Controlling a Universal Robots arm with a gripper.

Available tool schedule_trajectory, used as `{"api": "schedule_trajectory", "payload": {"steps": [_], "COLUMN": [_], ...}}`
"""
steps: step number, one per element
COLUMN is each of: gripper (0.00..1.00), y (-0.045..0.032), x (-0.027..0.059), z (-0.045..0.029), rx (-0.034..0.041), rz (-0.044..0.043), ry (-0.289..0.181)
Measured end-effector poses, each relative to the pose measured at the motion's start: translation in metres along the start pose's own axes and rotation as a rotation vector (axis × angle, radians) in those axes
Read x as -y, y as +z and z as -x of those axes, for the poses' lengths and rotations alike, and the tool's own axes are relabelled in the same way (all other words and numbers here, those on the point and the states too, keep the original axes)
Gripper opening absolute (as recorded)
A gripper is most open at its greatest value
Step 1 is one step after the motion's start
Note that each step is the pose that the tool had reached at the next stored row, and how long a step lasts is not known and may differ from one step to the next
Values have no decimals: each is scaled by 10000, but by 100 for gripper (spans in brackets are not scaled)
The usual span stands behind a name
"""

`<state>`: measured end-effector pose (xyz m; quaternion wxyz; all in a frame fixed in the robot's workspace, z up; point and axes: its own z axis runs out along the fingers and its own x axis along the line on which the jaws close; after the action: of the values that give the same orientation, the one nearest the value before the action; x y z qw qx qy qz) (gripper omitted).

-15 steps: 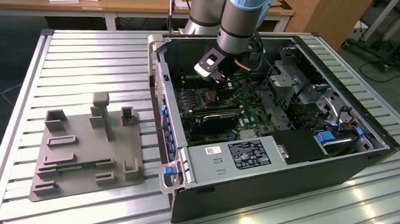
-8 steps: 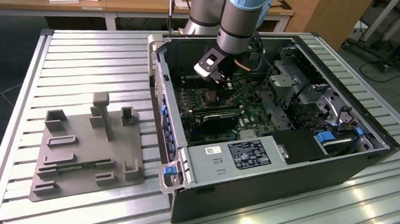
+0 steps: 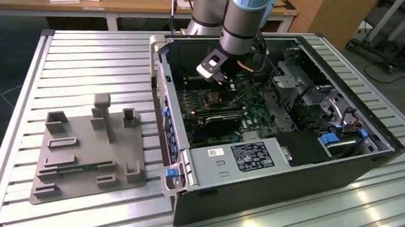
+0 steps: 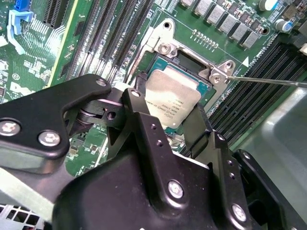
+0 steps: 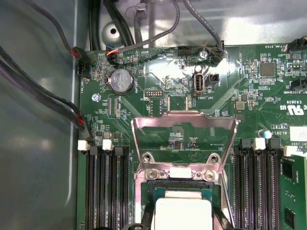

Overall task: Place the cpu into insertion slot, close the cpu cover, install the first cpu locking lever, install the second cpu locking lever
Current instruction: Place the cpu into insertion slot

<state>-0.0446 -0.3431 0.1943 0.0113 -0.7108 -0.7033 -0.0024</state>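
Bright and even from overhead in the exterior view, with white reflections smeared across the slatted table (image 3: 363,215) and deeper shade inside the computer case (image 3: 282,182). Softer in the second wrist view, with a dull sheen on the cpu (image 4: 172,96). Harsh in the first wrist view, with glare washing the board (image 5: 158,72) above the raised cpu cover (image 5: 184,122).

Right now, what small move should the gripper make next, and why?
Probably lower straight down a little: the gripper holds the cpu by its edges, squared over the insertion slot, and the cpu cover stands open, so the way in looks free.
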Motion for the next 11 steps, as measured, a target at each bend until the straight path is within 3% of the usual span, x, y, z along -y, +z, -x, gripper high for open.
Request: {"api": "schedule_trajectory", "payload": {"steps": [11], "gripper": [54], "y": [11], "x": [-2], "z": [-1], "rx": [-1], "rz": [2], "ry": [102]}}
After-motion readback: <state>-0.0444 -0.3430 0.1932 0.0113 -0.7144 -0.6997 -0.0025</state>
